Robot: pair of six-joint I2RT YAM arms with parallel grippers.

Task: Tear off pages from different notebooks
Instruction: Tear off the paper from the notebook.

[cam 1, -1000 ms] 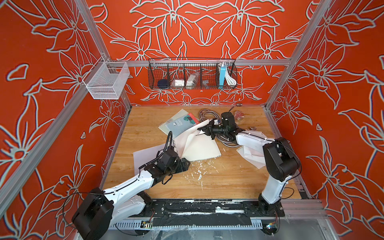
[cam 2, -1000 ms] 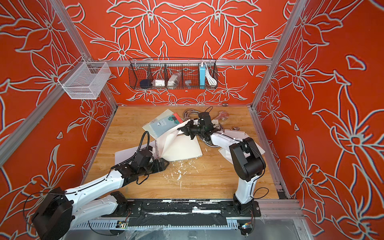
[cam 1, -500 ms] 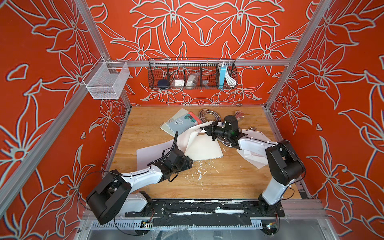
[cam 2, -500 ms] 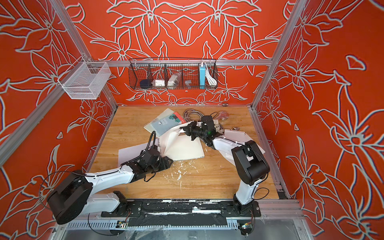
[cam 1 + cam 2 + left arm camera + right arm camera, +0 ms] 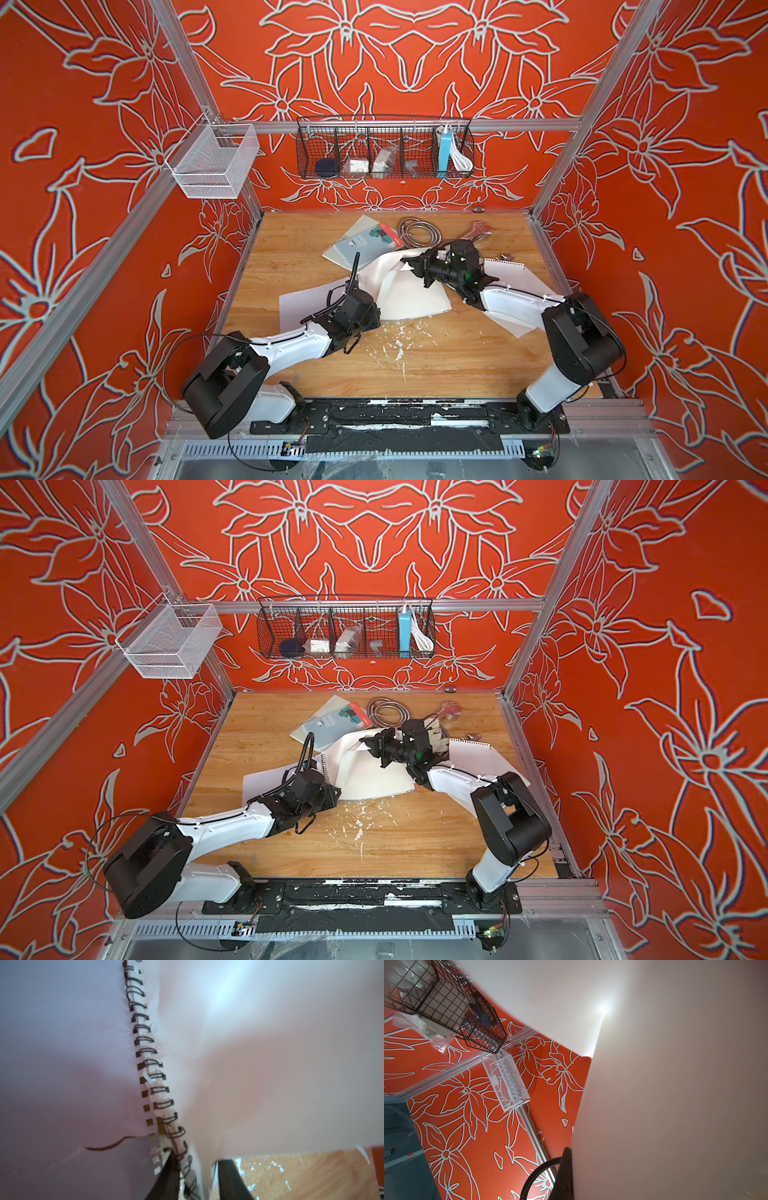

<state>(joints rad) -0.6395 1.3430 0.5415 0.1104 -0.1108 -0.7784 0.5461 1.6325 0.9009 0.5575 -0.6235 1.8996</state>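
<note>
Page (image 5: pixel 384 274) in raised right gripper (image 5: pixel 406 266)

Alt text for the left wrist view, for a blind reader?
A black wire spiral binding of an open notebook runs through the frame, with a curved white paper page beside it. The left claw straddles the binding's near end, above a wooden table strewn with white paper scraps.

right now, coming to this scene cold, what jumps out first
The two arms meeting over the open notebook mid-table: the right gripper pinches a white page and holds it up in a curl, while the left gripper straddles the near end of the spiral. Torn paper scraps litter the wooden table in front, boxed in by loud orange floral walls.
</note>
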